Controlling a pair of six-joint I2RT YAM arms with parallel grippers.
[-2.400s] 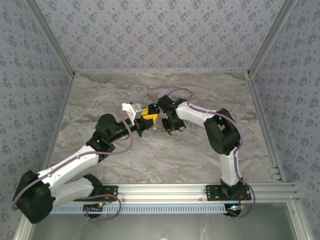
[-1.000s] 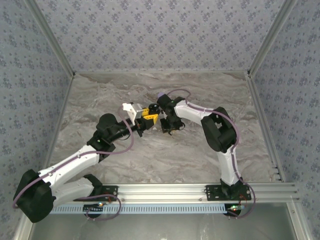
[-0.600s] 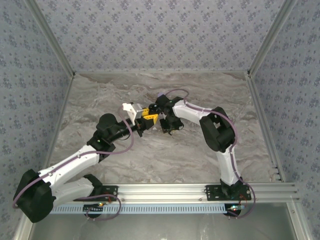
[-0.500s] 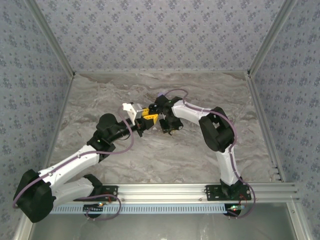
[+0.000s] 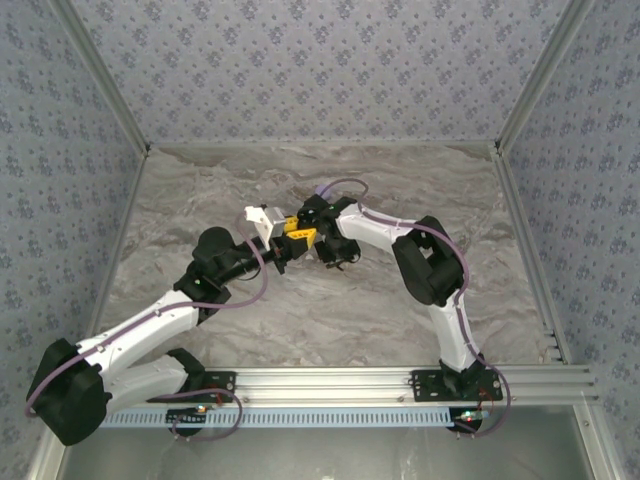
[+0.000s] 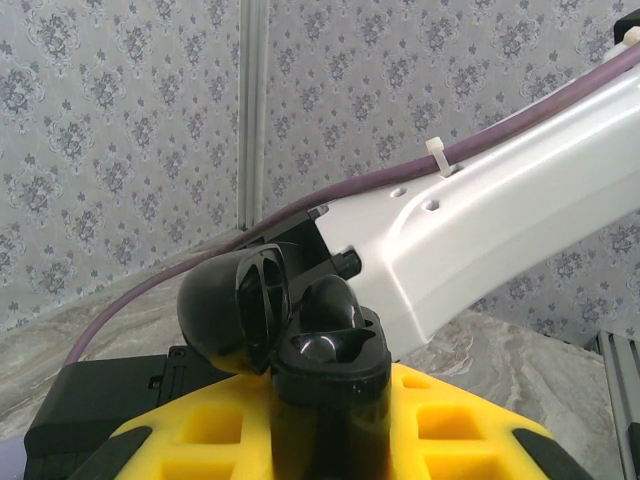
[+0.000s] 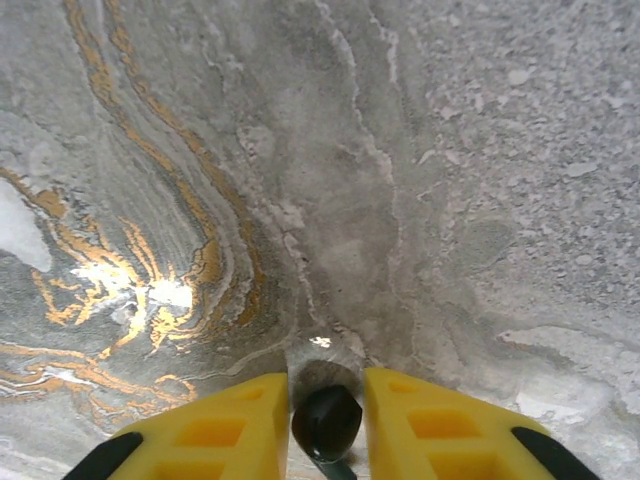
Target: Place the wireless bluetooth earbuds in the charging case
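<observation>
I see L jaws clenched on black charging case (image 6: 322,352), lid up. R jaws flank small dark piece (image 7: 327,422) over bench (image 7: 450,150); can't tell if gripped.

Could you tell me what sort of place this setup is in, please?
Likely a robot test cell: patterned walls box in a marble-look table, and two arms are bolted to an aluminium rail at its edge.

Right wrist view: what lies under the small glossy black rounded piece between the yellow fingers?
Grey marbled tabletop with orange veins; the spot directly beneath the black piece is covered.
</observation>
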